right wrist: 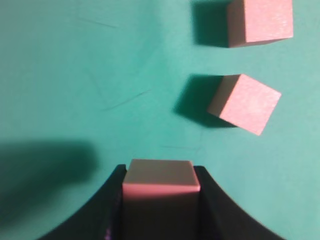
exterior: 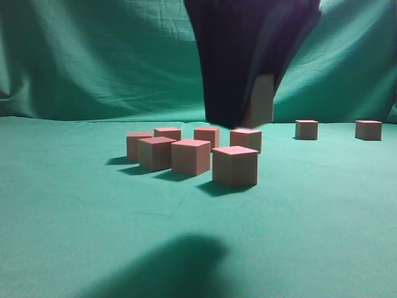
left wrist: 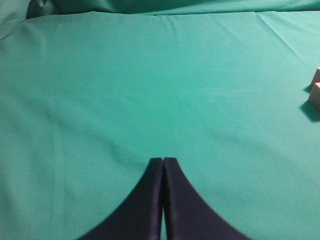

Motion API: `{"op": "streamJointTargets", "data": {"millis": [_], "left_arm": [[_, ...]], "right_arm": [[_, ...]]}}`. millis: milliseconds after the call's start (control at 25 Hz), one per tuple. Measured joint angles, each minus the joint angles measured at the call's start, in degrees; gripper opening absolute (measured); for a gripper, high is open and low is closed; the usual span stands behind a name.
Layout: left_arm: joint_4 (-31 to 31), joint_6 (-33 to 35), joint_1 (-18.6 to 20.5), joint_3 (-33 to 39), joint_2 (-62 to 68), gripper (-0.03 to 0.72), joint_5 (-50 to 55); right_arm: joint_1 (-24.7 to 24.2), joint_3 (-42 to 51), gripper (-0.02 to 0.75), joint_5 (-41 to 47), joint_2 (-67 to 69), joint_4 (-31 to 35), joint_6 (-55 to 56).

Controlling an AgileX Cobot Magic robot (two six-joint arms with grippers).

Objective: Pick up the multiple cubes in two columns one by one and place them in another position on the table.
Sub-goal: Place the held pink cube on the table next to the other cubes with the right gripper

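Observation:
My right gripper (right wrist: 160, 172) is shut on one pinkish-red cube (right wrist: 161, 185), held above the green table (right wrist: 75, 75). In the exterior view that gripper (exterior: 255, 117) hangs nearer the camera than the cluster, with the held cube (exterior: 263, 102) off the cloth. Below it several cubes stand in two loose columns, the nearest one (exterior: 235, 166) in front. Two cubes (right wrist: 246, 102) (right wrist: 260, 21) lie ahead of the held one in the right wrist view. My left gripper (left wrist: 163, 161) is shut and empty over bare cloth, far from the cubes.
Two separate cubes (exterior: 306, 129) (exterior: 368, 130) sit at the back right near the draped green backdrop (exterior: 93, 56). Parts of two cubes (left wrist: 316, 95) show at the right edge of the left wrist view. A dark shadow (exterior: 180, 267) lies on the front cloth.

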Motion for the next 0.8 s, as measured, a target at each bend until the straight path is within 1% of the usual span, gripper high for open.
{"op": "streamJointTargets", "data": {"millis": [120, 240, 800], "left_arm": [[0.0, 0.0, 0.0, 0.0, 0.0, 0.0, 0.0], [0.0, 0.0, 0.0, 0.0, 0.0, 0.0, 0.0], [0.0, 0.0, 0.0, 0.0, 0.0, 0.0, 0.0]], "right_arm": [[0.0, 0.0, 0.265, -0.66, 2.13, -3.53, 3.59], [0.0, 0.0, 0.265, -1.14, 3.7, -5.51, 6.53], [0.0, 0.0, 0.265, -5.93, 8.35, -6.83, 10.1]]}}
